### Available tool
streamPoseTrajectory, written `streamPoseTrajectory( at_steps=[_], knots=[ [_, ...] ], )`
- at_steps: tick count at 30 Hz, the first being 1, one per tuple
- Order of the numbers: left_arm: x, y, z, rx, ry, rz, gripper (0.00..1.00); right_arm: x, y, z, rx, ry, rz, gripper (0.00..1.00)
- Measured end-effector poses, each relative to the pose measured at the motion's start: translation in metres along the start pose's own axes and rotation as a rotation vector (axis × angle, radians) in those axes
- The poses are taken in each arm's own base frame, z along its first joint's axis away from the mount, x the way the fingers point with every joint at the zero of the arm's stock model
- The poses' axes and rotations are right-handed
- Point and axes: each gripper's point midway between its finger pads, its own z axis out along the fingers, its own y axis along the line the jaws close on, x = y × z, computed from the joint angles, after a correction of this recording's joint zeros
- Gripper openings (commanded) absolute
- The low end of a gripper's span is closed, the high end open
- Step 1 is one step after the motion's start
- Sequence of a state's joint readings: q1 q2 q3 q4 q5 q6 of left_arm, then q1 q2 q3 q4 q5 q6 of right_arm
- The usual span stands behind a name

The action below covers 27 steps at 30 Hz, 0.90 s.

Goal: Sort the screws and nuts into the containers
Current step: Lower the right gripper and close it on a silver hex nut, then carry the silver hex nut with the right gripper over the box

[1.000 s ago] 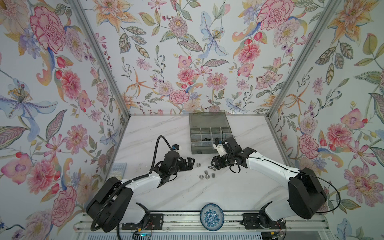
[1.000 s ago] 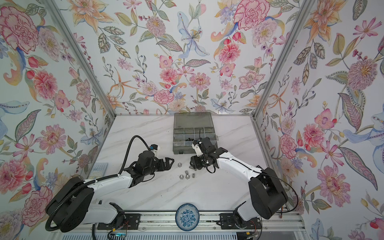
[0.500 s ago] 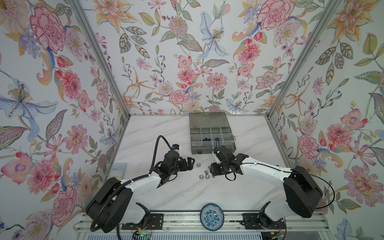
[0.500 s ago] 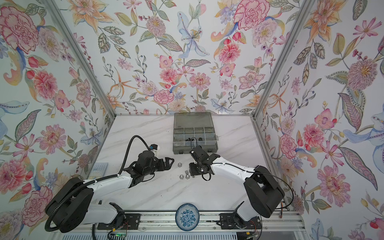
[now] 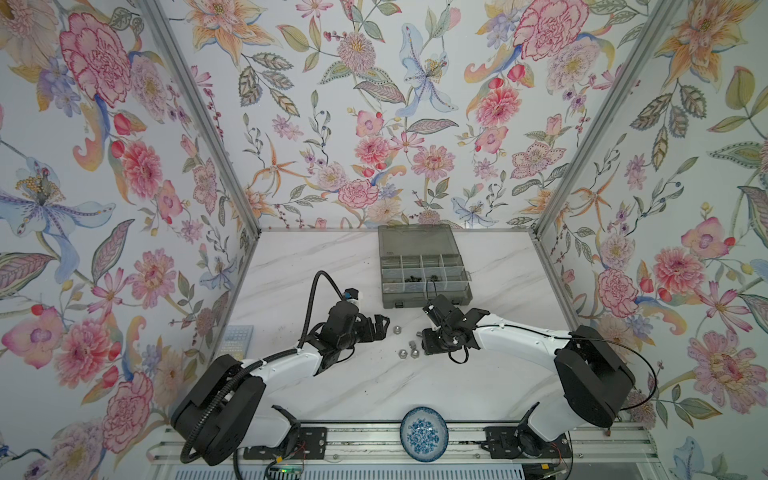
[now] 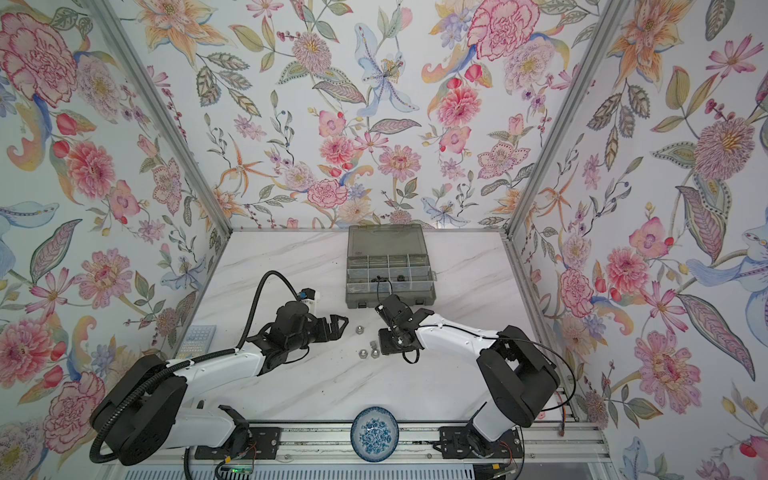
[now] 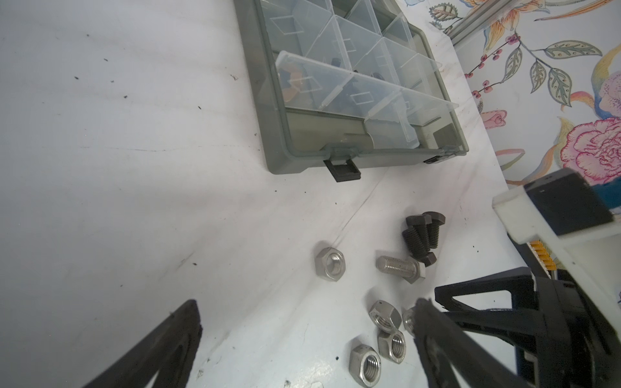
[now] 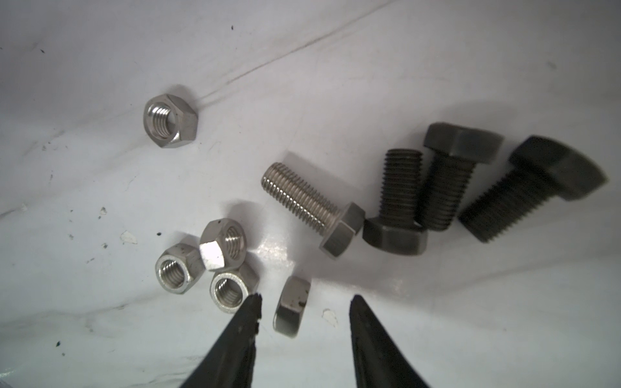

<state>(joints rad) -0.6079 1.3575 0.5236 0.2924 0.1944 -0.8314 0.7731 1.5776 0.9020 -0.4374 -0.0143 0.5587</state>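
Observation:
Loose silver nuts (image 8: 223, 243) and screws, one silver (image 8: 312, 208) and three black (image 8: 450, 174), lie on the white table. My right gripper (image 8: 304, 302) is open, tips down at the table, with one silver nut (image 8: 290, 307) standing on edge between its fingers, untouched by either. In both top views it (image 5: 426, 347) sits just right of the nuts (image 5: 402, 353). My left gripper (image 7: 305, 315) is open wide and empty, left of the pile (image 5: 380, 324). The containers, compartments of the grey organiser box (image 5: 428, 301), lie behind with the lid open.
A round blue-and-white dish (image 5: 424, 432) rests on the front rail. A small gridded pad (image 5: 237, 336) lies at the table's left edge. One lone nut (image 5: 397, 329) sits apart, close to the left fingertips. Floral walls close in three sides.
My right gripper has come from the organiser's front edge down to the pile, and its jaws have narrowed around the nut standing on edge. The left arm has stayed still.

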Motion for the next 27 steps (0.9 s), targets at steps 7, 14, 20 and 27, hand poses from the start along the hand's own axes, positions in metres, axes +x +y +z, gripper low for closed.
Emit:
streamPoseTrajectory(
  at_steps=[7, 14, 20, 27],
  knots=[
    [0.0, 0.0, 0.0, 0.0, 0.0, 0.0, 0.99, 0.008, -0.001, 0.01, 0.018, 0.034, -0.008, 0.41],
    [0.004, 0.003, 0.0, -0.006, 0.008, -0.001, 0.99, 0.011, -0.002, 0.015, 0.025, 0.048, -0.013, 0.3],
    [0.005, 0.004, 0.0, -0.007, 0.01, -0.001, 1.0, 0.011, -0.002, 0.015, 0.027, 0.05, -0.015, 0.26],
    [0.005, 0.004, 0.0, -0.007, 0.01, -0.002, 0.99, 0.012, -0.003, 0.016, 0.029, 0.054, -0.02, 0.14]
  ],
)
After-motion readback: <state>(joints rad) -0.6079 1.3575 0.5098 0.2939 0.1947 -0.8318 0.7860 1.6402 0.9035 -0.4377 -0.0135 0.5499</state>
